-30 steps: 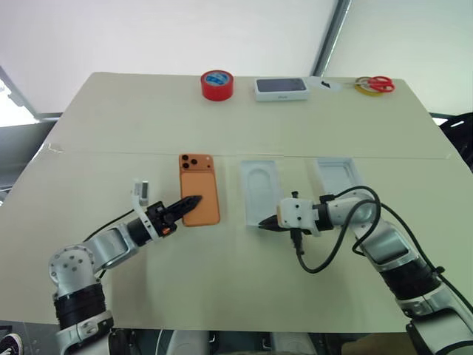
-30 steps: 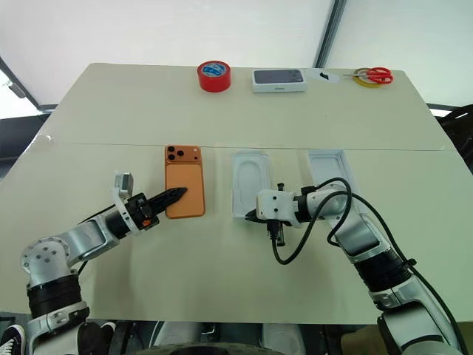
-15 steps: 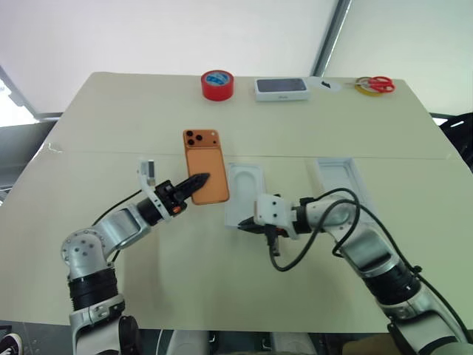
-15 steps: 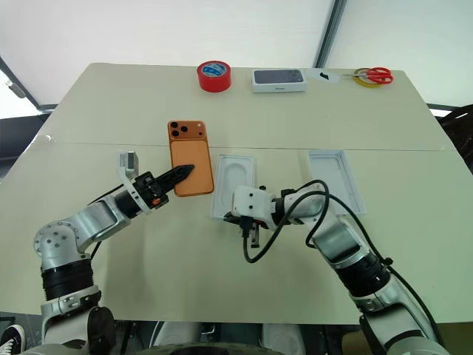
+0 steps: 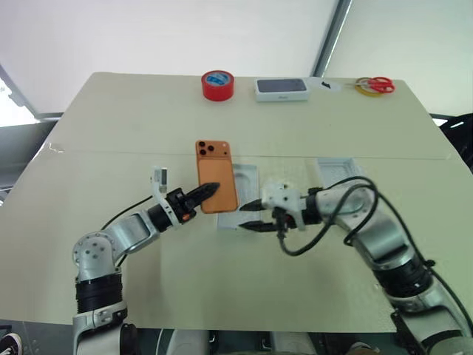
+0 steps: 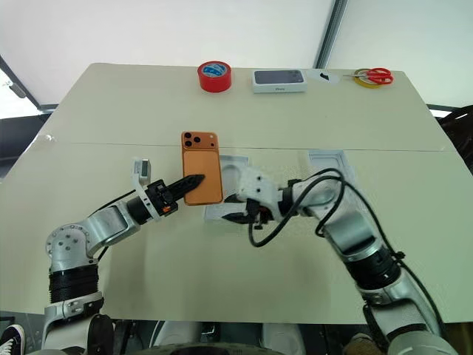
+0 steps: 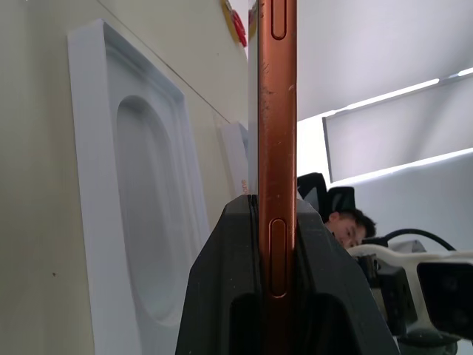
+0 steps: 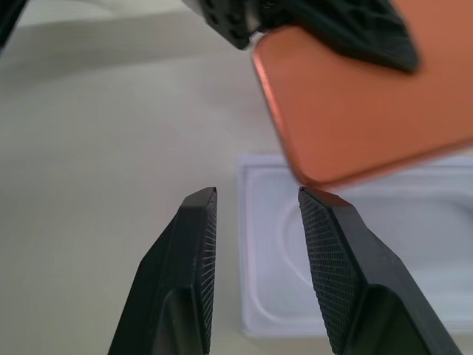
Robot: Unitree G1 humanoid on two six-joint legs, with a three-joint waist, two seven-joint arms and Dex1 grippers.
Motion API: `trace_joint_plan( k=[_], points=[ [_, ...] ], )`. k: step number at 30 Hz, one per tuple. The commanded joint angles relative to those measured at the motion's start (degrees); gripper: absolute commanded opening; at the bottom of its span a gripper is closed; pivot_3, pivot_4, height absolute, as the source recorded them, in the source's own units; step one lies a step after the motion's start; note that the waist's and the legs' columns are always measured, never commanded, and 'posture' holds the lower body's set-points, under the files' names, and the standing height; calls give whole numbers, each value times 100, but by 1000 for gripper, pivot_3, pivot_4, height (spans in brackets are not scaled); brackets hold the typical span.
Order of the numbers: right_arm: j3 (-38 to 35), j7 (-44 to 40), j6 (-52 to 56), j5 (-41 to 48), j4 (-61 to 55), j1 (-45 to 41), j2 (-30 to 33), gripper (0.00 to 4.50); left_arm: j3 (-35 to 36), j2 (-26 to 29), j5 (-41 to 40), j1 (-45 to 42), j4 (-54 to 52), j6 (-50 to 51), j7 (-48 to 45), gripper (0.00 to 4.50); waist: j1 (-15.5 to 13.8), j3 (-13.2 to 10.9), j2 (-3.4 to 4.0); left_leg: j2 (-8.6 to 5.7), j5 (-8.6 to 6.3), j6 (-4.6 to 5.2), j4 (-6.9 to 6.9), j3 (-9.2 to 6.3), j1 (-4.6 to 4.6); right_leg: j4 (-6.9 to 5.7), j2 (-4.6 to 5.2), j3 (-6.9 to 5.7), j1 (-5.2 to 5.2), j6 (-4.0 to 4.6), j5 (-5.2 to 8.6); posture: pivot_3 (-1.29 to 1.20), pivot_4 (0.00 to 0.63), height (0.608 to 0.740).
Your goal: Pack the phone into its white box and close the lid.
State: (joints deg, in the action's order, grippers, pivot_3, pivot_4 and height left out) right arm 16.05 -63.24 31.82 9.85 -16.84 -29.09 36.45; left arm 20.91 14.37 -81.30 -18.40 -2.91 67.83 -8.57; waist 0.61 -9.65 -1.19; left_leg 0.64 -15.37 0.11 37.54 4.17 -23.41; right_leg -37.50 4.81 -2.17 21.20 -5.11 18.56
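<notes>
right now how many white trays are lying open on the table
2. One tray with an oval recess lies mid-table, partly behind the phone held by the left end effector. The other lies to its right, partly behind the right arm. More could be hidden.

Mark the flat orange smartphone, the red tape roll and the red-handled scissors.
flat orange smartphone (image 5: 216, 177): left eye view, middle of its back.
red tape roll (image 5: 217, 89): left eye view, outer wall.
red-handled scissors (image 5: 379, 83): left eye view, handles.

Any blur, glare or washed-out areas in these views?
Right wrist view: the phone is soft, the fingers fairly sharp. Left wrist view: bright washed-out background, soft white tray. Head views: blown-out white behind the table.
</notes>
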Motion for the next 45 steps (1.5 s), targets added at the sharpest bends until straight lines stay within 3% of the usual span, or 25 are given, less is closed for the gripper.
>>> trace_joint_plan(
  k=[1, 12, 17, 28, 36, 38, 40, 42, 44, 45],
  points=[
    [-176, 43, -829, -435, 962, -156, 409, 1967, -196, 19, -114, -159, 44, 18, -161, 0, -5, 0, 0, 0, 0, 1, 1, 0, 0, 0, 0, 0, -1, 0, 0, 0, 150, 730],
    [-138, 267, -2160, -934, 2469, -460, 340, 1967, -521, 156, 104, -254, 458, 230, -199, 0, 18, -1, 1, 17, 0, 2, 12, 6, -2, 0, -17, 2, 1, 0, 0, 0, 150, 730],
    [-96, 289, -2197, -1008, 2448, -451, 194, 2033, -635, 180, 286, -491, 719, 306, -212, 2109, -6, -1, 1, 16, 0, 2, 29, 2, -3, -1, -16, -2, -11, 0, 0, 0, 150, 730],
    [-134, 322, -2220, -1131, 2408, -424, 58, 2033, -904, 554, 806, -718, 486, 580, -385, 2109, 3, -1, 2, 17, 0, 1, 31, 1, -3, -2, -18, -3, -11, 0, 0, 0, 150, 730],
    [-146, 330, -2234, -1154, 2407, -419, 57, 2033, -459, 951, 823, -643, -25, 487, -419, 2109, 10, -2, 2, 17, -1, 1, 31, 1, -3, -2, -18, -3, -10, -1, 0, 0, 150, 730],
    [-135, 344, -2280, -1183, 2448, -443, 51, 2033, -513, 1159, 1188, -603, -189, 243, -554, 2109, 12, -2, 3, 17, -1, 0, 30, 1, -3, -2, -17, -3, -10, -1, 0, 0, 150, 730],
    [-145, 469, -2342, -1235, 2590, -524, -20, 2033, -1100, 1645, 2396, -524, -309, -568, -765, 1604, 13, -2, 3, 17, -1, 0, 30, 1, -2, -2, -18, -3, -10, 0, 0, 0, 150, 730],
    [-118, 651, -2523, -1380, 2766, -604, -73, 1104, -1708, 1984, 3438, -470, -363, -1367, -1036, 732, 16, -3, 6, 17, -1, 0, 29, 3, -2, -2, -21, -3, -10, 0, 0, 0, 150, 730],
    [-84, 656, -2577, -1411, 2859, -637, -123, 88, -1899, 1901, 3872, -505, -271, -1867, -1161, 0, -11, -6, 9, 16, -1, 0, 28, 8, -2, -2, -21, -2, -8, 0, 0, 0, 150, 730],
    [-55, 675, -2632, -1447, 2903, -654, -154, 88, -2235, 2000, 4309, -493, -285, -2189, -1310, 0, -28, -6, 8, 15, -1, 0, 28, 7, -3, -1, -19, -3, -9, 0, 0, 0, 150, 730]
  ],
)
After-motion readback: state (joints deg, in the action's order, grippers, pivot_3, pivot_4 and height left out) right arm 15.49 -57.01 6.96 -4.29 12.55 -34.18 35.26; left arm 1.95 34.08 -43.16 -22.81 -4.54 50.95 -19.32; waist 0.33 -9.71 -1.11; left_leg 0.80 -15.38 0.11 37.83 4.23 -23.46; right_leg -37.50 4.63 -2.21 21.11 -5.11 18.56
